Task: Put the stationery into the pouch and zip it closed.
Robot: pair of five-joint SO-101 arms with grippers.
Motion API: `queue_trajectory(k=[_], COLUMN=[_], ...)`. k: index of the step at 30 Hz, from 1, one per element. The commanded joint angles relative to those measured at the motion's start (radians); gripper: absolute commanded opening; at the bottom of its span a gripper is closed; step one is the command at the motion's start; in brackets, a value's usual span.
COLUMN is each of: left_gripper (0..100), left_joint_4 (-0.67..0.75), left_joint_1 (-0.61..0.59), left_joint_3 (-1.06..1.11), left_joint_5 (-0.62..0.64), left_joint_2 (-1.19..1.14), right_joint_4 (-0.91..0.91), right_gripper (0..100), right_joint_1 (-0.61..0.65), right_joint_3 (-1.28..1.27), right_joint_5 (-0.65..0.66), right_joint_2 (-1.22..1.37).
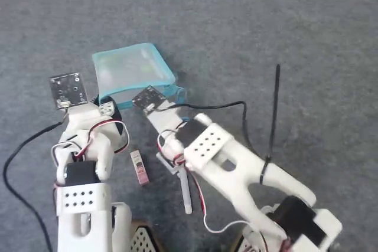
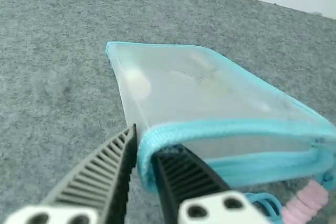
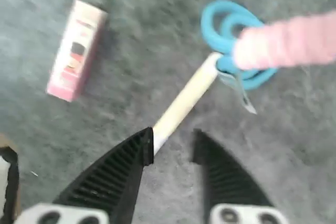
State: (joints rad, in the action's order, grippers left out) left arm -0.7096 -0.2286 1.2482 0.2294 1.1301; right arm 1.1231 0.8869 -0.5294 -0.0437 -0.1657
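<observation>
High view, read from the left: the left arm [image 1: 82, 175] stands at the pouch [image 1: 133, 69], and the left gripper [image 2: 146, 142] is pinched on the pouch's near corner, right at the blue zip edge; whether the zip is open I cannot tell. Next on the grey table [image 1: 307, 57] lies a small pink box [image 1: 140, 166], flat and apart from the rest. Near it the pen [image 1: 186, 190] lies with its long axis running from the robot's side out toward the pouch, its far part hidden under the right arm [image 1: 236, 163]. Right wrist view gives the relation that matters: the right gripper [image 3: 173, 135] hangs over the table with fingers spread and nothing between them. The pen meets the tip of the finger on the box's side instead of crossing the gap, slanting off toward a blue loop [image 3: 231, 30] where a pink ribbed thing [image 3: 289, 40] lies. The right arm is nearer and free; I judge it must shift toward the box and turn a little so the jaws straddle the shaft squarely
</observation>
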Motion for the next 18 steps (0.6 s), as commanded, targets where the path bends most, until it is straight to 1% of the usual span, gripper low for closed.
queue_trajectory(k=[1,5,11,14,18], left_gripper=[1,1,1,1,1], left_joint_4=[0.005,0.005,0.005,0.005,0.005], left_joint_1=[-0.008,-0.008,-0.008,-0.008,-0.008], left_joint_3=[-0.076,-0.076,-0.076,-0.076,-0.076], left_joint_5=[0.015,0.015,0.015,0.015,0.015], left_joint_2=[0.003,0.003,0.003,0.003,0.003], right_joint_4=[-0.013,-0.013,-0.004,0.059,0.127], right_gripper=[28.8,28.8,27.8,21.2,10.2], right_joint_1=[0.015,0.015,-0.015,-0.041,-0.122], right_joint_3=[0.037,0.095,0.16,0.213,0.261], right_joint_5=[-0.129,-0.187,-0.196,-0.193,-0.192], right_joint_2=[0.096,0.225,0.374,0.42,0.438])
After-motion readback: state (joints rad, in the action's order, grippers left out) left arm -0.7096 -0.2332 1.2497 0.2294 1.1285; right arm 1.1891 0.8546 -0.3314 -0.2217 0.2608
